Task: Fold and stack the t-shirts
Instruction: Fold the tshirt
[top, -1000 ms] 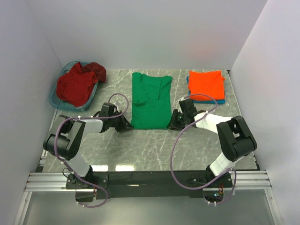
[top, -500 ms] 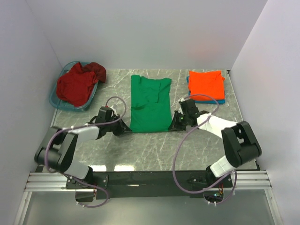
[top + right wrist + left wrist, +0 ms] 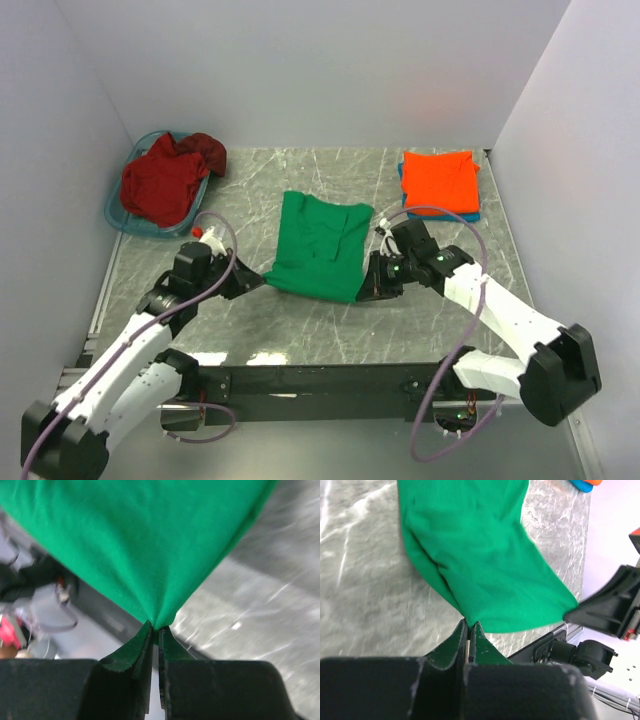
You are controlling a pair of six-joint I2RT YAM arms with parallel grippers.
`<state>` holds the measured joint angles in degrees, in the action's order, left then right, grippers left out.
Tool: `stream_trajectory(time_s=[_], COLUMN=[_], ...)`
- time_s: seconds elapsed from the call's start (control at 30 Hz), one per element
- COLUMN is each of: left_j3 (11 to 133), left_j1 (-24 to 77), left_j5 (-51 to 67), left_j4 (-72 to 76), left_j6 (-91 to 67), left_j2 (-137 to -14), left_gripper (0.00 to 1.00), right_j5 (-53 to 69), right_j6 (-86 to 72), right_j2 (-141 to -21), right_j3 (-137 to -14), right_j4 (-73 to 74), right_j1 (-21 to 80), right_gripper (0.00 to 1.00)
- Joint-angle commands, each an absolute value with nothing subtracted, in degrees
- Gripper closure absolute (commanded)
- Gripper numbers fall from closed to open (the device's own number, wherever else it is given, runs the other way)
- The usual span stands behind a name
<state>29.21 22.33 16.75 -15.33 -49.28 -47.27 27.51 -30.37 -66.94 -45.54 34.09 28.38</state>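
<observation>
Grey marble-veined tabletop [image 3: 300,330] fills the cell, closed in by plain white walls. At its middle is the green t-shirt [image 3: 320,245], a soft matte knit that looks folded lengthwise into a narrow strip. Its long axis runs from the near edge of the table towards the back wall, tilted slightly to the right at the far end. The far end rests on the stone. The near short edge is stretched between the two claws, and the wrist views show the cloth draping away from each pinched corner.

The left gripper [image 3: 258,282] has its black fingers closed tight on the near left corner [image 3: 470,622], a thin fold of fabric between them. The right gripper [image 3: 372,290] is clamped the same way on the near right corner [image 3: 156,626], with creases fanning out from the pinch.

At the back right, a folded orange t-shirt [image 3: 438,180] lies square on top of a blue t-shirt [image 3: 466,214], of which only the edge shows. At the back left, crumpled dark red t-shirts [image 3: 160,185] are heaped in a translucent teal basin [image 3: 116,216], one spilling over its far rim.
</observation>
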Motion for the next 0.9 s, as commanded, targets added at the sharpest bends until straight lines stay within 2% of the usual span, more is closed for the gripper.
stream_trajectory(time_s=[0.0, 0.23, 0.4, 0.87], left_j3=[32.5, 37.1, 39.6, 44.2], left_j1=[22.2, 22.2, 22.2, 22.1], left_j5=[11.7, 10.2, 7.7, 8.9], left_j4=[-24.7, -29.6, -29.4, -13.9], left_j6=[-49.1, -49.7, -48.2, -47.5], left_j2=[-42.0, -35.2, -35.5, -50.7], left_gripper=[1.0, 1.0, 1.0, 1.0], right_j5=[31.9, 35.8, 37.6, 37.7], right_j6=[-30.1, -31.9, -32.1, -28.9], right_j2=[-62.8, -58.5, -57.9, -63.5], right_j3=[-49.0, -51.9, -52.1, -55.5], right_j4=[43.5, 48.1, 47.7, 45.6], right_j1=[30.6, 33.6, 33.5, 27.8], right_gripper=[0.92, 0.92, 0.92, 0.93])
